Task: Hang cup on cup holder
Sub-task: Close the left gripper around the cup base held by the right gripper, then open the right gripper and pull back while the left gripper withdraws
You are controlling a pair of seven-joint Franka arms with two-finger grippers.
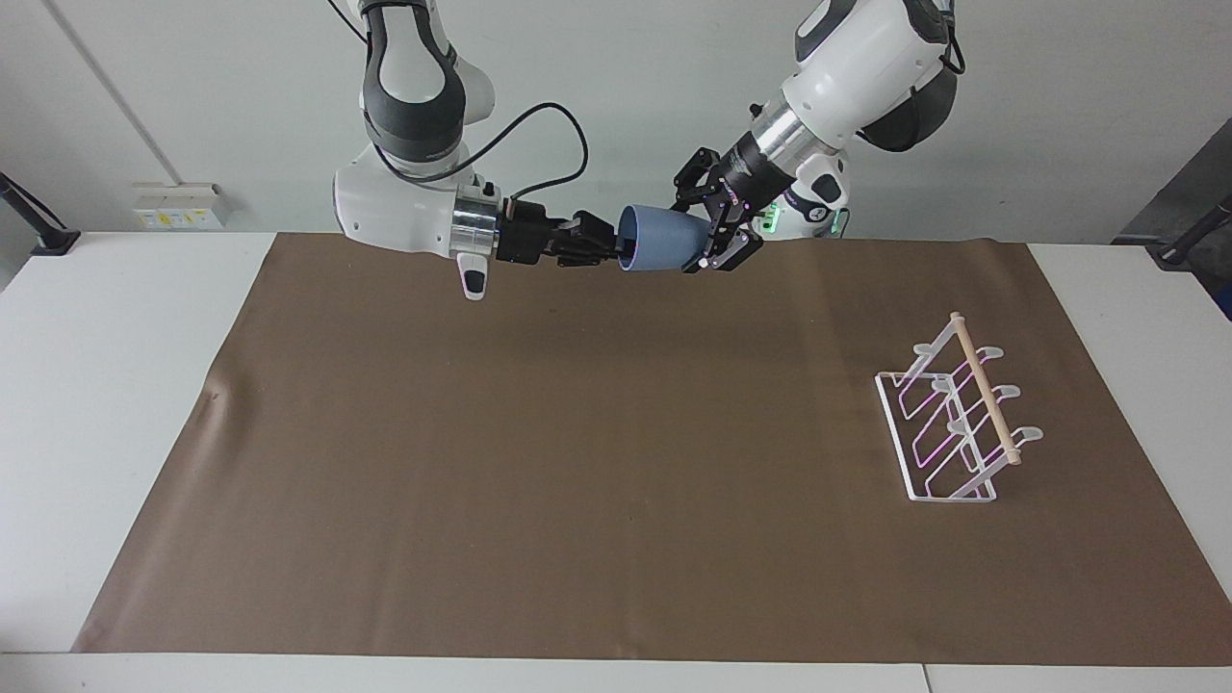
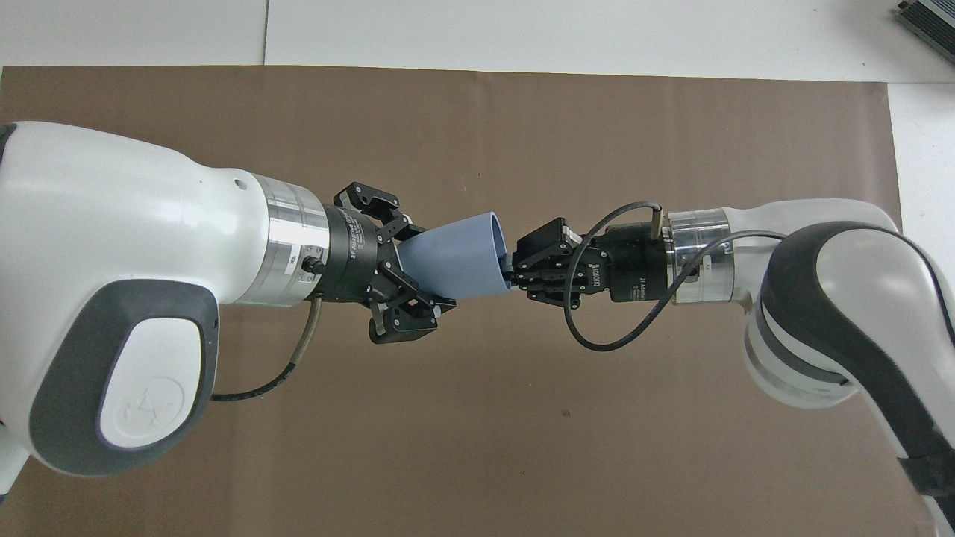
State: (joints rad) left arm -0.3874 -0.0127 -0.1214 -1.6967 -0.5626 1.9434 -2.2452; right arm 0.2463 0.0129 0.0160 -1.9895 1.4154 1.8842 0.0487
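Mid-air handover, cup lying sideways over mat's middle, between both grippers. Left gripper clamped around cup's tapered base. Right gripper at cup's rim, one finger inside mouth – pinching or just letting go, cannot tell. Cup holder standing bare toward left arm's end of table, well apart from cup. Lifting done; left to do – release by right, carry to rack, hang on prong.
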